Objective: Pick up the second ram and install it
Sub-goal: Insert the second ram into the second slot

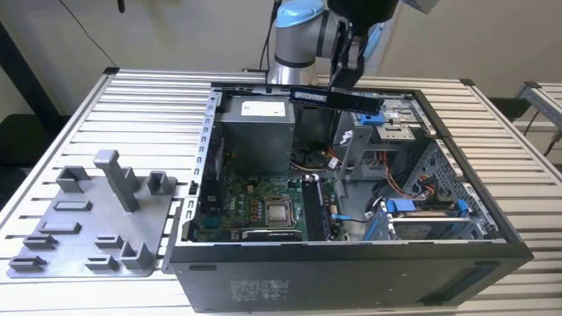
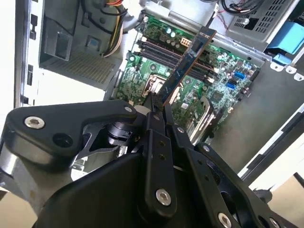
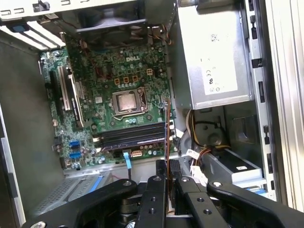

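1. My gripper (image 2: 158,107) is clamped tight on the ram (image 2: 187,66).
2. In the exterior view I see the ram held level above the open case (image 1: 351,253), at 12 o'clock from the motherboard (image 1: 263,210).
3. The grey tray (image 1: 88,217) lies at 9 o'clock of the case.

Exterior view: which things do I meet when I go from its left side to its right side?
grey holder tray → power supply box → second ram, held by the gripper → drive cage
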You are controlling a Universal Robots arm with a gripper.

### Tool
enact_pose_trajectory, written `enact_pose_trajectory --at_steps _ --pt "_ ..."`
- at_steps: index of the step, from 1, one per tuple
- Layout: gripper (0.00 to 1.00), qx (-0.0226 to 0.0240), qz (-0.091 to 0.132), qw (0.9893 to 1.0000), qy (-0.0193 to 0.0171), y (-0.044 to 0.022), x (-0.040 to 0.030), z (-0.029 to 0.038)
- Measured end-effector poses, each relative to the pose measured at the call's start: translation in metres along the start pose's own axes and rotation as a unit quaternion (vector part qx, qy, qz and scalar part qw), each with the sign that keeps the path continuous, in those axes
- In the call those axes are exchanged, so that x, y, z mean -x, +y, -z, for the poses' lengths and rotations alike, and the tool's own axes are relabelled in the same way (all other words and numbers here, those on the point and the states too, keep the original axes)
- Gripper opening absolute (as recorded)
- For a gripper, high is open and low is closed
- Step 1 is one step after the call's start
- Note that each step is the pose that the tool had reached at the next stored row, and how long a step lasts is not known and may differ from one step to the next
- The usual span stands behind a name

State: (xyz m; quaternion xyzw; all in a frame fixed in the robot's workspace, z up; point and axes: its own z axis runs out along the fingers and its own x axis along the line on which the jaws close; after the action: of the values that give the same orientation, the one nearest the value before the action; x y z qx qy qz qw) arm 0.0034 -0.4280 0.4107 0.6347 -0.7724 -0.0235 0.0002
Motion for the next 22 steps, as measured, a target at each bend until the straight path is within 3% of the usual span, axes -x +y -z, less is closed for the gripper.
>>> enact_pose_trajectory --at_steps 11,17,22 --pt "0.14 -0.0014 -0.046 0.9989 -0.0014 0.0000 0.0000 0.0000" --pt "0.14 -0.0022 -0.071 0.9974 -0.0021 0.0000 0.0000 0.0000" --pt "0.14 -0.0030 -0.096 0.9954 -0.0029 0.0000 0.0000 0.0000"
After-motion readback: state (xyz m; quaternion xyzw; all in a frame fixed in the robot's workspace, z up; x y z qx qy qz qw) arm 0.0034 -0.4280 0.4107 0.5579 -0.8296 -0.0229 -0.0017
